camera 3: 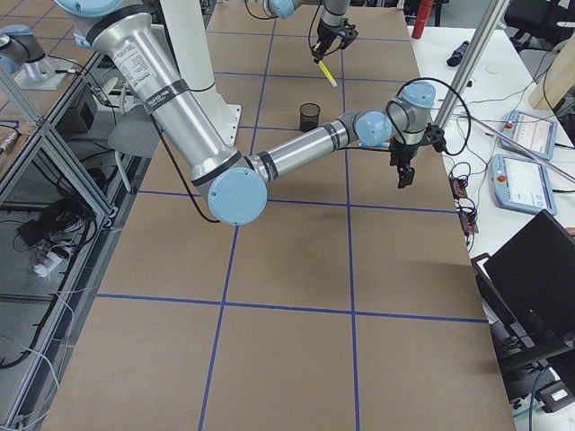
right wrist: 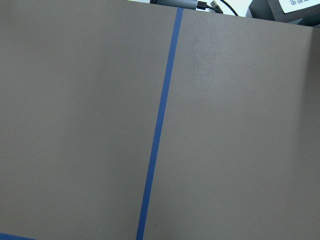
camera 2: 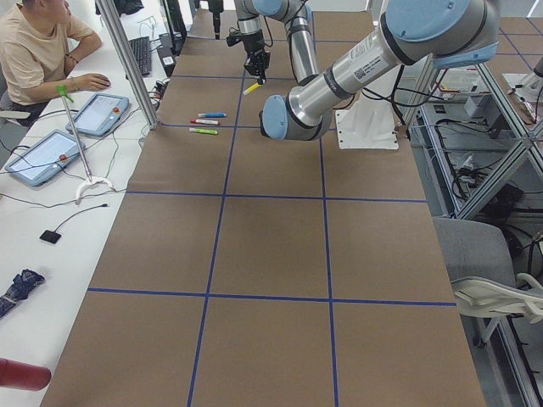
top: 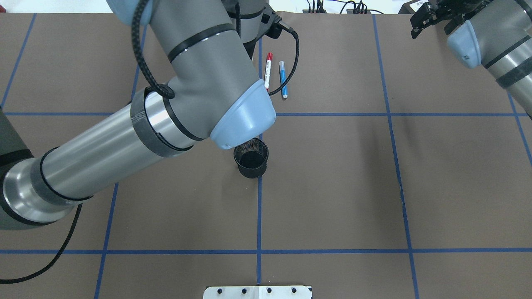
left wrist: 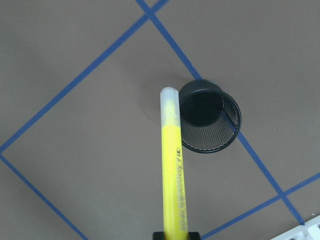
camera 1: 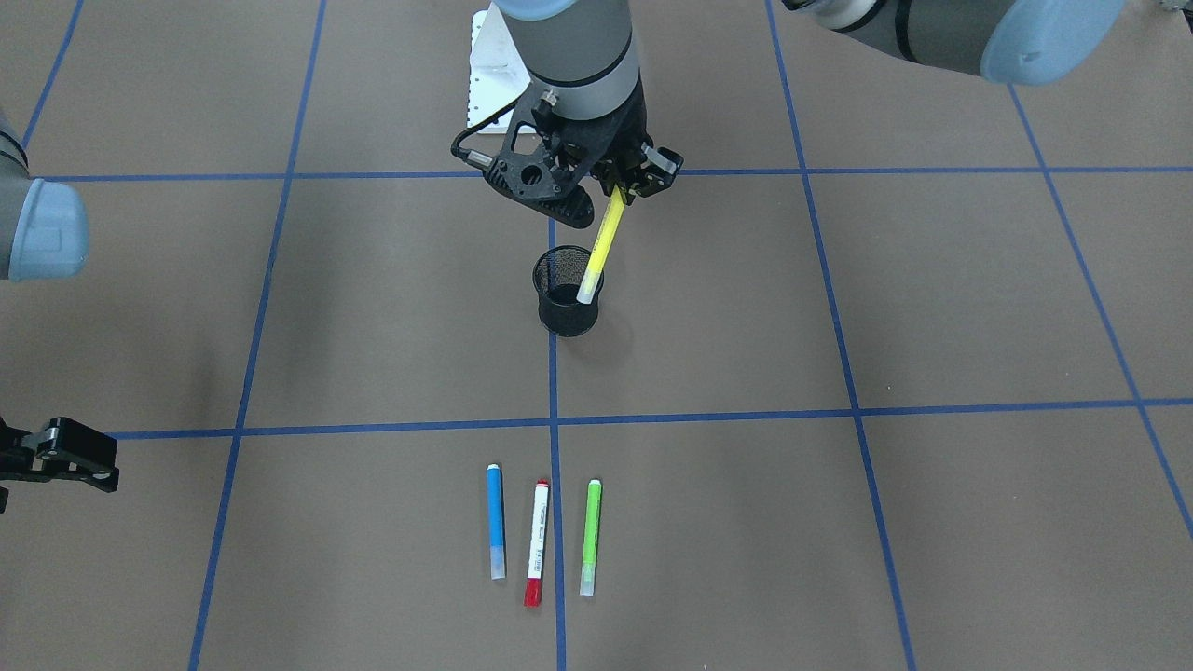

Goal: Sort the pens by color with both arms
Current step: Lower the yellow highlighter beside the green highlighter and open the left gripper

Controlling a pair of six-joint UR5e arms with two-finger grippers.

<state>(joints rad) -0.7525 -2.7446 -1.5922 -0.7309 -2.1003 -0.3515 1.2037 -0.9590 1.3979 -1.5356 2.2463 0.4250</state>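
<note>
Our right gripper (camera 1: 56, 457) hovering at 9 o'clock edge, no pen seen; it is wide open. Then blue pen (camera 1: 496, 522), white-red pen (camera 1: 536, 543), green pen (camera 1: 591, 538) lying parallel at 6 o'clock. Our left gripper (camera 1: 623, 189) clamping yellow pen (camera 1: 604, 244), axis running 1-to-7 o'clock, cap pointing down at mesh cup (camera 1: 557, 321) rim; we're judging left arm nearer.

Brown table (camera 1: 932, 298), blue tape grid (camera 1: 932, 171)
</note>
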